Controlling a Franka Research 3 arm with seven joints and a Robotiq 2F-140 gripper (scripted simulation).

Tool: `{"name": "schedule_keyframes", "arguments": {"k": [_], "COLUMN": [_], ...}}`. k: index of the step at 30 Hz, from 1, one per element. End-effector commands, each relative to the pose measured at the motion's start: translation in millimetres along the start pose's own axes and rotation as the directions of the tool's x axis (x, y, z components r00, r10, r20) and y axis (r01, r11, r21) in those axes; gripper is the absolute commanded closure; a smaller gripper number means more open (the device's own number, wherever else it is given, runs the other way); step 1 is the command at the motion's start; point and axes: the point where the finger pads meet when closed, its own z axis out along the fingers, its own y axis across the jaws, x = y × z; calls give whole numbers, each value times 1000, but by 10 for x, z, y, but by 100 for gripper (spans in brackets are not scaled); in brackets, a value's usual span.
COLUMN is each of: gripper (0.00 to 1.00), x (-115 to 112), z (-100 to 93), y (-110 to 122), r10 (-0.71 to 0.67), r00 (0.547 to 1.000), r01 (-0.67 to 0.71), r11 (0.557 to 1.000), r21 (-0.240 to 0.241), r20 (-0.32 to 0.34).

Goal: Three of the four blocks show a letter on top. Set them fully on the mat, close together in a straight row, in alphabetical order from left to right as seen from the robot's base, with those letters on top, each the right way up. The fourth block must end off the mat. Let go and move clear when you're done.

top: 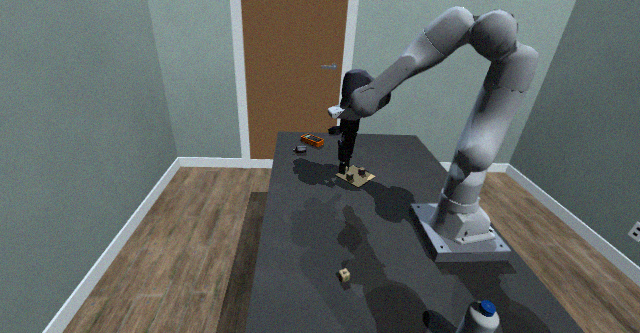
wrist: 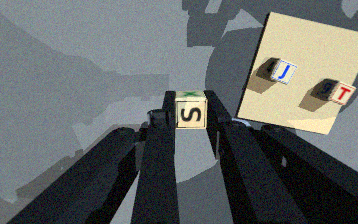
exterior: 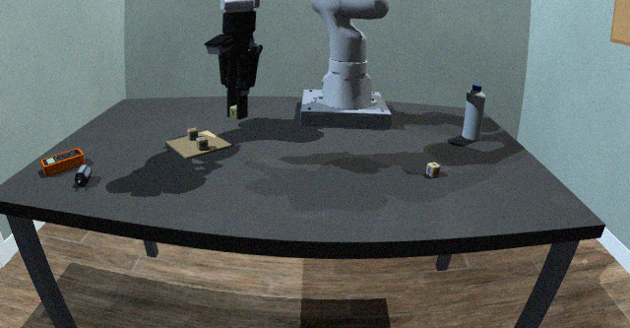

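Note:
My gripper [top: 344,169] [exterior: 237,111] [wrist: 189,105] is shut on the S block [exterior: 233,111] [wrist: 190,114], held in the air beside the mat; its S looks turned on its side in the wrist view, and a green X shows on a side face. The mat [top: 357,183] [exterior: 176,144] [wrist: 307,45] carries two separated blocks. The J block [top: 349,177] [exterior: 202,144] [wrist: 283,71] has a blue J on top. The T block [top: 361,171] [exterior: 192,134] [wrist: 344,93] has a red T on top. The fourth block [top: 344,275] [exterior: 433,169] lies far off the mat; its top is unclear.
An orange device [top: 312,140] [exterior: 63,162] and a small dark-grey object [top: 300,149] [exterior: 83,174] lie beyond the mat, away from the robot's base. A bottle with a blue cap [top: 481,319] [exterior: 473,116] stands at the table's other end.

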Motion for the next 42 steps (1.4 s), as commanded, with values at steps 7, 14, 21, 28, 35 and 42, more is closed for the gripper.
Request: {"name": "schedule_keyframes", "arguments": {"k": [7,14,21,28,35,42], "gripper": [78,78,78,78,78,78], "x": [11,21,38,49,58,67], "z": [3,2,-1,-4,-6,-8], "y": [110,169,273,359,439,527], "r10": [225,294,412,503,583,663], "r00": [974,956,911,864,812,748], "r01": [-225,-294,-412,-503,-583,-663], "r11": [974,956,911,864,812,748], "r21": [-9,-9,-9,-9,-10,-9], "r20": [4,3,2,1,0,-1]}}
